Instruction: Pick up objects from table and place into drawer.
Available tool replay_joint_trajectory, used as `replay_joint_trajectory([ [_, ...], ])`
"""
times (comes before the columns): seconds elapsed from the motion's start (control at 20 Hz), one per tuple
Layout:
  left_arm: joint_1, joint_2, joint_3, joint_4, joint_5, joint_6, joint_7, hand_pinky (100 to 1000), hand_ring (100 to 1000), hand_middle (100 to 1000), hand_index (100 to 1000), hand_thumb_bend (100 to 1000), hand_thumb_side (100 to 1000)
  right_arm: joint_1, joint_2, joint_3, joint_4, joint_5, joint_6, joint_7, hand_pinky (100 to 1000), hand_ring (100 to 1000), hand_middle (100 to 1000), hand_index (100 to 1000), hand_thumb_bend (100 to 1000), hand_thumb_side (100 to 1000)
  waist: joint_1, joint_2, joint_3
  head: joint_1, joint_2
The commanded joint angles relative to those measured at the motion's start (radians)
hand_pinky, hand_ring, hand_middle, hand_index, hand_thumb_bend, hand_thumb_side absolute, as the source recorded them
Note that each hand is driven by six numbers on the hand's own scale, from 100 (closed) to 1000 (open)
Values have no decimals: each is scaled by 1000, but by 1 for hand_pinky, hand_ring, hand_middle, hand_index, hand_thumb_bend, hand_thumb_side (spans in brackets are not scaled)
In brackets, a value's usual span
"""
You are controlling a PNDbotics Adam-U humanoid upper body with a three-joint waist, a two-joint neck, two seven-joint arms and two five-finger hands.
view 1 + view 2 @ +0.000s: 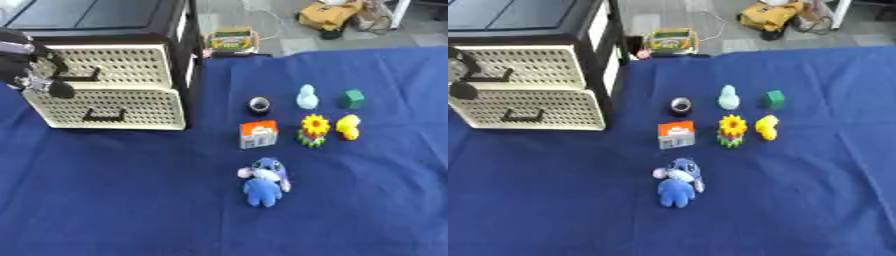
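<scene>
A black drawer unit (178, 60) with cream perforated drawers stands at the upper left of the blue cloth. Its lower drawer (109, 107) juts out a little further than the upper drawer (114, 62). My left hand (24, 67) is at the left edge, right by the upper drawer's handle (80, 77). On the cloth lie a blue plush (263, 182), an orange and white box (258, 134), a sunflower toy (314, 129), a yellow duck (348, 126), a green block (353, 98), a pale teal figure (307, 97) and a dark ring (259, 105). My right hand does not show.
A small colourful box (231, 40) sits at the table's far edge beside the drawer unit. Beyond the table, a yellow bag (331, 14) lies on the floor. Bare blue cloth (114, 200) spreads across the front and the right.
</scene>
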State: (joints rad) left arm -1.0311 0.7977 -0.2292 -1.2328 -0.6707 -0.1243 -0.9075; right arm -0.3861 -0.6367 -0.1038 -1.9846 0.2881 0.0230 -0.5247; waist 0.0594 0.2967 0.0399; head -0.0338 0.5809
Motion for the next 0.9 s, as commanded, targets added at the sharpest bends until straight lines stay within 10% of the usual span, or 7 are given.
replay_joint_trajectory([
  [0.05, -25, 22, 19, 15, -3, 10, 0, 100, 100, 100, 956, 1000, 1000, -11, -29, -4, -15, 6, 2, -2, 629, 622, 581, 814, 188, 946, -3, -14, 2, 5, -12],
  [0.9, -40, 2, 11, 67, -18, -5, 0, 100, 100, 100, 948, 1000, 1000, -9, -24, -6, -15, 7, 10, -7, 628, 622, 579, 814, 194, 945, 0, -7, 1, 6, -13],
])
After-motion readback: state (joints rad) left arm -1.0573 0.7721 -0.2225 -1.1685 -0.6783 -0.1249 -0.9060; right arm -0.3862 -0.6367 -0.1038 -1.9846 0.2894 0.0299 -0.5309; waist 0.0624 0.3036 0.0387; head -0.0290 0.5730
